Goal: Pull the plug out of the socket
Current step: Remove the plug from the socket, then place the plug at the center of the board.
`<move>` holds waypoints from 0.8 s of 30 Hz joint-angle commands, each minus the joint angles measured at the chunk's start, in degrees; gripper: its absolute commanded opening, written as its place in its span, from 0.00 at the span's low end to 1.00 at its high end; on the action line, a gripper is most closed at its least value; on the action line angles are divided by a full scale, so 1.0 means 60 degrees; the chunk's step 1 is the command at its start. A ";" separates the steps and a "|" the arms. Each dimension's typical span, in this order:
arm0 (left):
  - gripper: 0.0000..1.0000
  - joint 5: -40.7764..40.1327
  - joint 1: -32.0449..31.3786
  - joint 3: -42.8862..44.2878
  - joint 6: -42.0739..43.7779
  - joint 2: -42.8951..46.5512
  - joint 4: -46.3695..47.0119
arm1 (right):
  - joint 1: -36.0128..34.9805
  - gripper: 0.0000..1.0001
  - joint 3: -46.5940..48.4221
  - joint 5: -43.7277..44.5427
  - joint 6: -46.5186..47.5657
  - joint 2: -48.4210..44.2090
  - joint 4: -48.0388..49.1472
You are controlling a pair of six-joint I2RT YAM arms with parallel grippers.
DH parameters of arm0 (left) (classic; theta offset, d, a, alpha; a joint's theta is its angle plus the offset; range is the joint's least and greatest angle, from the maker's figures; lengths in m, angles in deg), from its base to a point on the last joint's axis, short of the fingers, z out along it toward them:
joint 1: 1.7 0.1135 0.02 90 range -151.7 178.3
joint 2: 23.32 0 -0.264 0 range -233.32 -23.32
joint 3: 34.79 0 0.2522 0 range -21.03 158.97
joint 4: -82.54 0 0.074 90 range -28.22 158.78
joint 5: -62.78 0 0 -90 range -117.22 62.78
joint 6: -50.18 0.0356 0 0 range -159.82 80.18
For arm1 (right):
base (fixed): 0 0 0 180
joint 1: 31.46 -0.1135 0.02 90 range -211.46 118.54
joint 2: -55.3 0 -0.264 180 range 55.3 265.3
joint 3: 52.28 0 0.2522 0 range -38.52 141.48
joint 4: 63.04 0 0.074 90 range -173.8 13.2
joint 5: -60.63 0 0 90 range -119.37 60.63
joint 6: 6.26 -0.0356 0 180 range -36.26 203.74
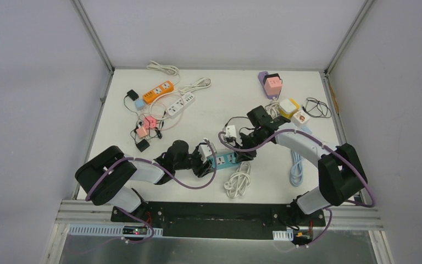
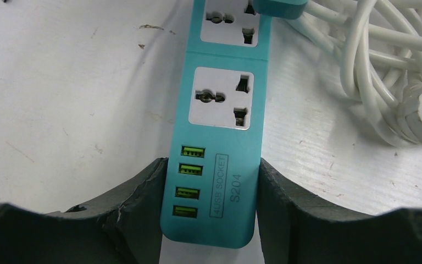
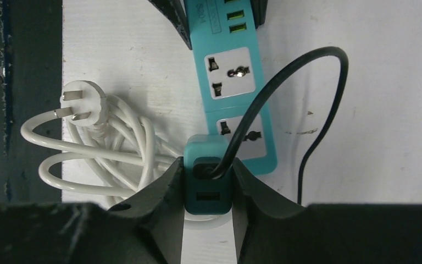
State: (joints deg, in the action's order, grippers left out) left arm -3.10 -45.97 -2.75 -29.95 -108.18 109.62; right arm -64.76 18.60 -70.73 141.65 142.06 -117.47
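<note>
A teal power strip, the socket [image 2: 220,137], lies flat on the white table, and my left gripper [image 2: 211,181] is shut on its USB end [image 1: 223,160]. At the strip's other end sits a teal plug [image 3: 207,192] with a black cable [image 3: 307,60] coming out of its top. My right gripper [image 3: 207,170] is shut on this plug, one finger on each side. The plug covers part of the last outlet; whether its pins are still inside is hidden. In the left wrist view only the plug's edge [image 2: 279,6] shows at the top.
The strip's coiled white cord [image 3: 104,148] with its own three-pin plug lies beside it. Further back are an orange strip [image 1: 158,92], a white strip [image 1: 179,106], pink adapters [image 1: 145,127], a purple-and-pink block [image 1: 270,83] and yellow and white cubes [image 1: 289,107].
</note>
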 commanded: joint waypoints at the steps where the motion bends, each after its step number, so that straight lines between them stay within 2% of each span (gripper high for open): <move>1: 0.00 -0.0651 0.0098 0.0005 -0.0078 -0.0061 -0.0420 | -0.0103 0.00 0.0032 -0.0520 -0.0428 -0.0372 -0.0617; 5: 0.00 -0.0635 0.0098 0.0072 -0.0088 -0.0052 -0.0494 | -0.0042 0.00 0.0245 -0.0996 -0.0292 -0.0363 -0.0925; 11: 0.00 -0.0649 0.0102 0.0030 -0.0167 -0.0022 -0.0511 | 0.0894 0.00 0.1167 -0.1833 -0.0377 -0.0321 -0.1733; 16: 0.01 -0.0708 0.0106 0.0074 -0.0325 0.0179 -0.0657 | 0.1446 0.00 0.1296 -0.2407 -0.0189 -0.0471 -0.2246; 19: 0.24 -0.0920 0.0106 0.0208 -0.0621 0.0362 -0.0922 | 0.1714 0.00 0.1215 -0.2538 -0.0174 -0.0554 -0.2333; 24: 0.49 -0.1335 0.0093 0.0219 -0.1075 0.0993 -0.1093 | 0.2019 0.00 0.1177 -0.2800 -0.0210 -0.0573 -0.2395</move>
State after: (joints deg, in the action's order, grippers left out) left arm -6.07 -45.97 -2.31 -33.10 -105.69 106.32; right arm -53.89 24.64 -82.76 139.72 141.15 -130.82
